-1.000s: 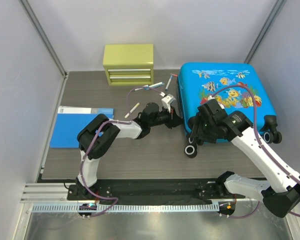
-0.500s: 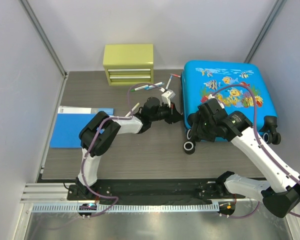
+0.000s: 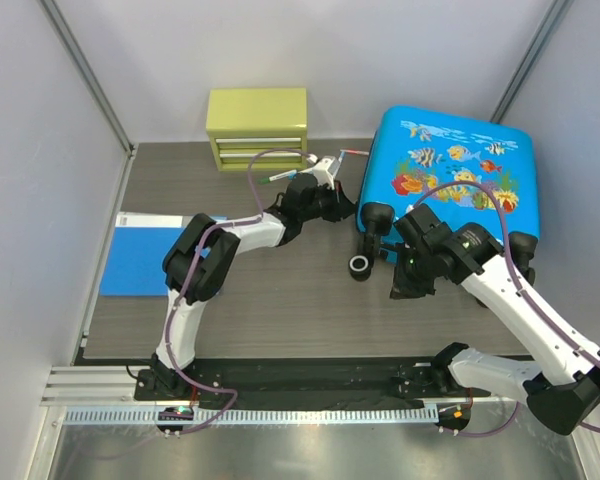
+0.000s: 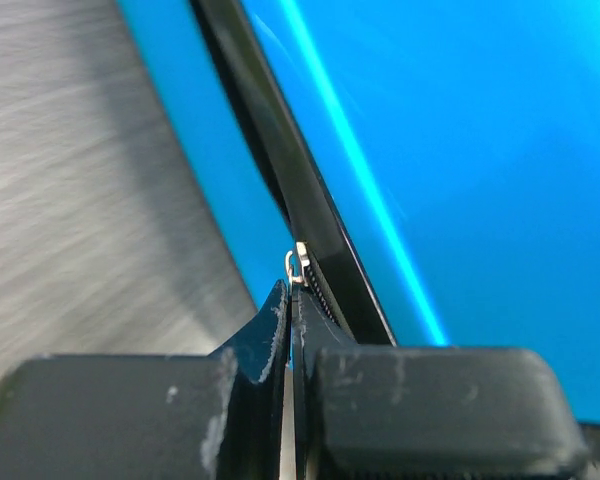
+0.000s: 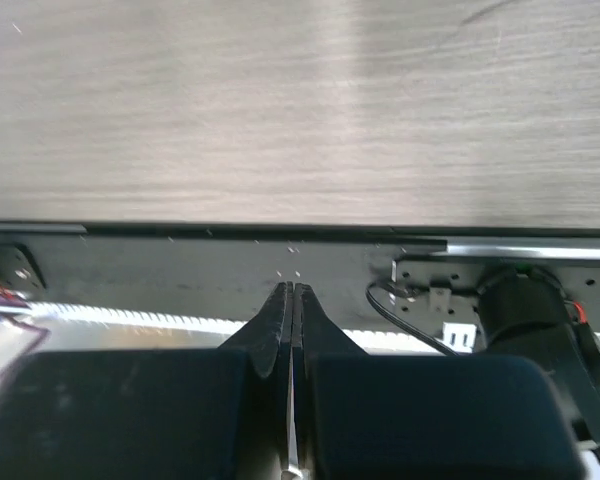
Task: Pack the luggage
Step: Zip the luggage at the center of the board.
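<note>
The luggage (image 3: 450,180), a bright-blue hard-shell case with a fish print, lies closed at the back right of the table. My left gripper (image 3: 342,205) reaches to its left edge. In the left wrist view the left gripper (image 4: 292,290) is shut on the small metal zipper pull (image 4: 292,265) at the black zip trim (image 4: 280,170), with blue shell (image 4: 460,150) beyond. My right gripper (image 3: 404,287) is off the case, just in front of its near edge. Facing the table's near rail, the right gripper (image 5: 291,290) is shut with nothing between its fingers.
A yellow-green drawer box (image 3: 257,128) stands at the back. A flat blue folder (image 3: 145,255) lies at the left. Pens (image 3: 285,175) lie between the box and the case. A black wheel (image 3: 360,266) of the case juts out toward the table's middle.
The case has turned and shifted toward the back. My left gripper moved back along its edge. My right gripper came off the case and shut.
</note>
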You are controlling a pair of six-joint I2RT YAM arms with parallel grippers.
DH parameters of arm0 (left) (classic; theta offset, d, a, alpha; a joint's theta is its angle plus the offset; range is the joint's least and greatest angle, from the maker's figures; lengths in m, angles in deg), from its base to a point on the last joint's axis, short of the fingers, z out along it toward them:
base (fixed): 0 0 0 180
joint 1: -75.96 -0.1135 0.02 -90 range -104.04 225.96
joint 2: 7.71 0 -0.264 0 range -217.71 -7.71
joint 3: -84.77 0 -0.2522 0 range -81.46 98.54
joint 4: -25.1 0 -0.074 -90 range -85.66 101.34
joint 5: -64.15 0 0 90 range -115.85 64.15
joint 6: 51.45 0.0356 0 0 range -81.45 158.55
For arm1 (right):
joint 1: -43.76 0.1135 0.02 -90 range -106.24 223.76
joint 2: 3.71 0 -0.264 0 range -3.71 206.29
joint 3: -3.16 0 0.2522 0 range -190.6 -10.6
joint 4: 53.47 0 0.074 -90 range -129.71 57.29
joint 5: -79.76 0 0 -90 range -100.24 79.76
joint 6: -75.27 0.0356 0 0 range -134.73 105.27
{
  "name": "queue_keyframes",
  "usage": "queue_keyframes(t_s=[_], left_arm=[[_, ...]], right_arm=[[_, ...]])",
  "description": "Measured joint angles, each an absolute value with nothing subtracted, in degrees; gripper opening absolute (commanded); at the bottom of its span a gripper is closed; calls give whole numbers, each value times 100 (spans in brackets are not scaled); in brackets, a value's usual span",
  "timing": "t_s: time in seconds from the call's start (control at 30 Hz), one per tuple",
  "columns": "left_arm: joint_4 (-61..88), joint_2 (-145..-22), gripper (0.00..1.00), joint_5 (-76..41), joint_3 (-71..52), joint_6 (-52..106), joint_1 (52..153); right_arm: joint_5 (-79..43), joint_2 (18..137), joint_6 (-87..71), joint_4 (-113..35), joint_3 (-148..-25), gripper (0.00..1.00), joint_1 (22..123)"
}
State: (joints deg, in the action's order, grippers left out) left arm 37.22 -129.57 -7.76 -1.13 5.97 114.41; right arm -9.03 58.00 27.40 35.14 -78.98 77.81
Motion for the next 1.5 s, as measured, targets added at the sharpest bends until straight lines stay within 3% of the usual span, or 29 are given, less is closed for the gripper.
queue_keyframes(t_s=[0.63,0.73,0.83,0.93,1.1,1.5], left_arm=[[3751,-11860,0,-1299,-1409,573,11332],[3834,-11692,0,-1301,-1660,569,11332],[3930,-11475,0,-1297,-1986,569,11334],[3978,-11237,0,-1279,-2296,569,11354],[4055,-11091,0,-1329,-2532,578,11441],[4107,-10983,0,-1419,-2677,610,11572]], right_arm=[[-640,5669,2441,3741,-8209,1,7816],[-564,5553,2506,3796,-8287,22,7816],[-509,5660,2541,3868,-8539,55,7816],[-409,5955,2563,3859,-8943,69,7820],[-221,6324,2657,3647,-9210,78,8047],[354,6945,3035,2797,-8993,83,8930]])
